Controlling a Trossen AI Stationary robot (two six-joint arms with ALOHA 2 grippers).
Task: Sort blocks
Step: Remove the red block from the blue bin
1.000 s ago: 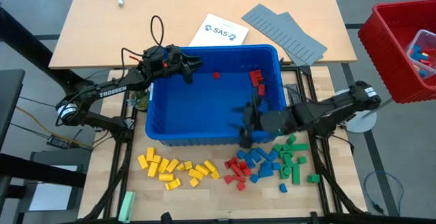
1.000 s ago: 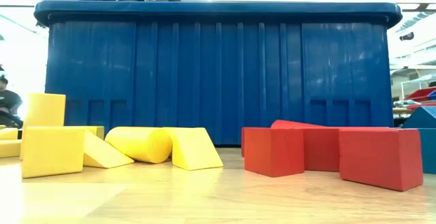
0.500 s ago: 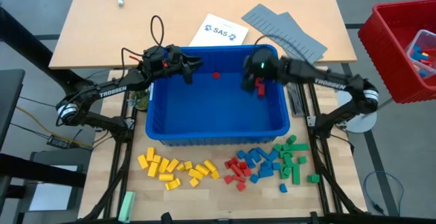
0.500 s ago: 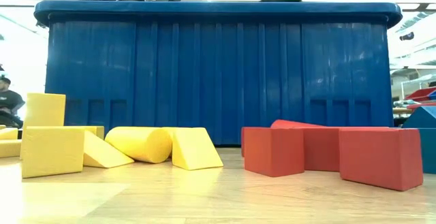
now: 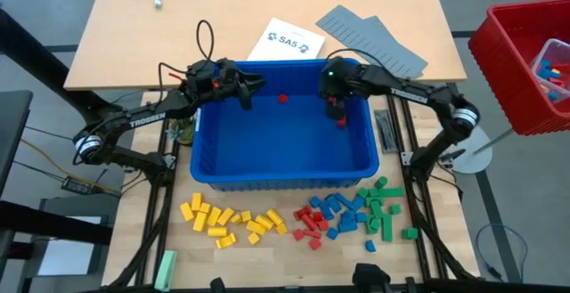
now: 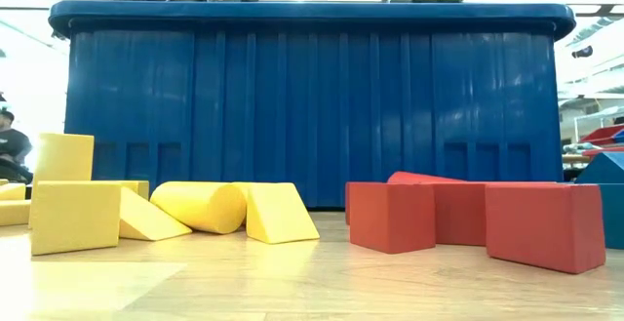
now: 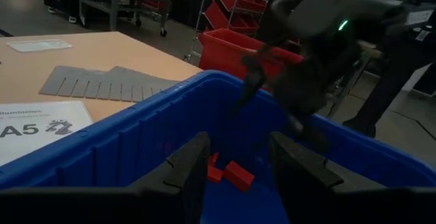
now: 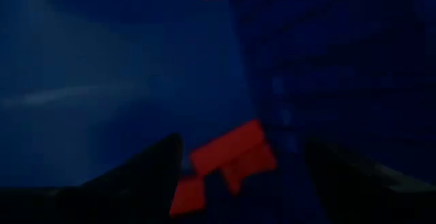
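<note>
1. The blue bin sits mid-desk; sorted blocks lie in front of it in colour groups: yellow blocks, red blocks, blue blocks and green blocks.
2. The step in hand looks like fetching more red blocks from the bin's far right corner, where a small red cluster lies; one lone red block sits near the far wall.
3. The right end effector hangs inside the bin directly over that cluster, fingers spread wide and holding nothing; its wrist view shows the red pieces between the fingers, just below.
4. Next it likely needs to lower, centre on a single block and close.
5. The left end effector waits at the bin's far left corner, partly open and empty.
</note>
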